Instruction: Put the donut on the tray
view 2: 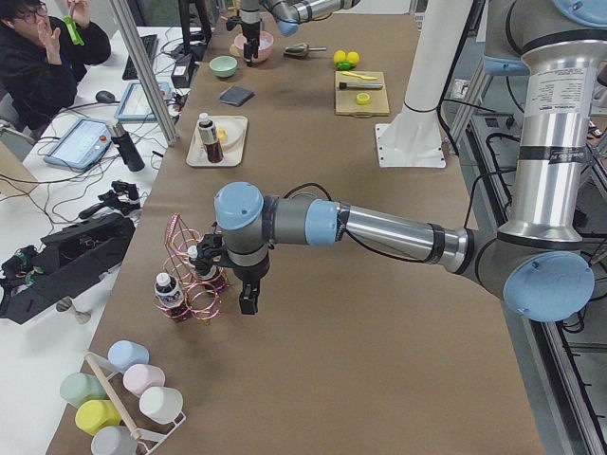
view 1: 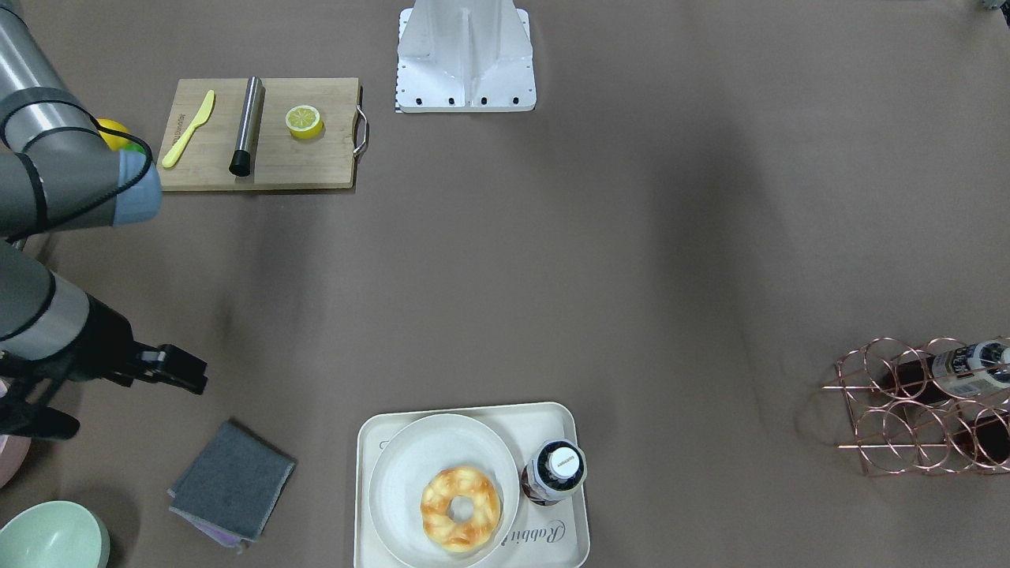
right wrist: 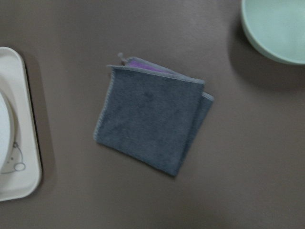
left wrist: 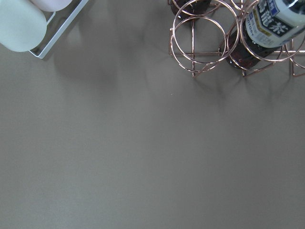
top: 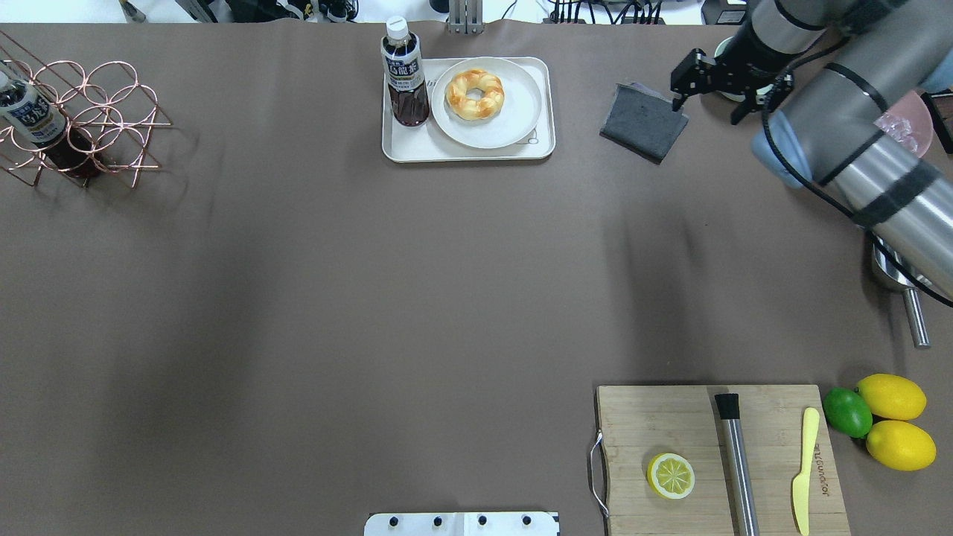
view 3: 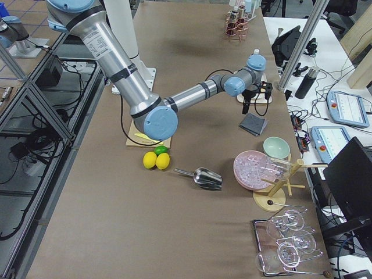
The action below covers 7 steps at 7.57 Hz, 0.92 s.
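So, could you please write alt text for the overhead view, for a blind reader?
A donut lies on a plate on a cream tray at top centre, a bottle beside it. The right claw hangs open near a grey cloth; a board with a lemon half is at bottom right.

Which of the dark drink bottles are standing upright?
The bottle on the cream tray, next to the plate with the donut; the bottles in the copper wire rack stand upright too.

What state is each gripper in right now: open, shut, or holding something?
Left gripper: holding nothing; whether it is open or shut cannot be told, as only the left side view shows it.
Right gripper: open, holding nothing.
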{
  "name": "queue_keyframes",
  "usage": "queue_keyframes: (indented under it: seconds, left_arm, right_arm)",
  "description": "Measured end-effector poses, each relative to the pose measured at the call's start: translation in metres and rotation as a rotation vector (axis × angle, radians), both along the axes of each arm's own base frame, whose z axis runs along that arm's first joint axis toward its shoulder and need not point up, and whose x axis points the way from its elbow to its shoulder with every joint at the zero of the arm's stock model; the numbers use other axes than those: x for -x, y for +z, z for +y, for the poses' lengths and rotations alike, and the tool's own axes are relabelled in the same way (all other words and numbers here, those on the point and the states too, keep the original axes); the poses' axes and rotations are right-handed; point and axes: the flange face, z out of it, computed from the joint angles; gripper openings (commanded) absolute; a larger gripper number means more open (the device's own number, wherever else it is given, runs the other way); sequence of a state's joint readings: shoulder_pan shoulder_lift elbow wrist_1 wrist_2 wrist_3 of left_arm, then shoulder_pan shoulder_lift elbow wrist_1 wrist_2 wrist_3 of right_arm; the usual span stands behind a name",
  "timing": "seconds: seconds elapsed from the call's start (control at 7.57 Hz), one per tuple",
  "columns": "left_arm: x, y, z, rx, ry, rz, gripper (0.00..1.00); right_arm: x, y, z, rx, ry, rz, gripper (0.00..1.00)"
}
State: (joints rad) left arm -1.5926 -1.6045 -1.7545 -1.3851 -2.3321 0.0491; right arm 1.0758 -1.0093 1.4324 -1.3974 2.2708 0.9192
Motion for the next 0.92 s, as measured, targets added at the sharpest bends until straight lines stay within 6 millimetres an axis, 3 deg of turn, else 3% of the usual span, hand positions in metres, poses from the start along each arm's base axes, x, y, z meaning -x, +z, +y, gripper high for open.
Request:
queue_keyframes:
  seconds: [0.4, 0.53, 0.66, 0.92]
  left_arm:
    - [0.000, 0.003, 0.001, 0.005, 0.001, 0.001, 0.98]
    - [-0.001, 0.003, 0.002, 0.006, 0.002, 0.002, 0.98]
    - [-0.001, 0.005, 0.002, 0.009, 0.003, 0.002, 0.98]
    - [-0.002, 0.005, 0.004, 0.007, 0.005, 0.002, 0.98]
  right_arm:
    - [-0.099, 0.069, 0.085, -0.014, -0.136, 0.089, 1.00]
    - [-0.135, 0.104, 0.106, -0.026, -0.181, 0.117, 1.00]
    - [-0.172, 0.140, 0.122, -0.039, -0.219, 0.137, 1.00]
    - [-0.221, 0.180, 0.139, -0.033, -0.248, 0.153, 1.00]
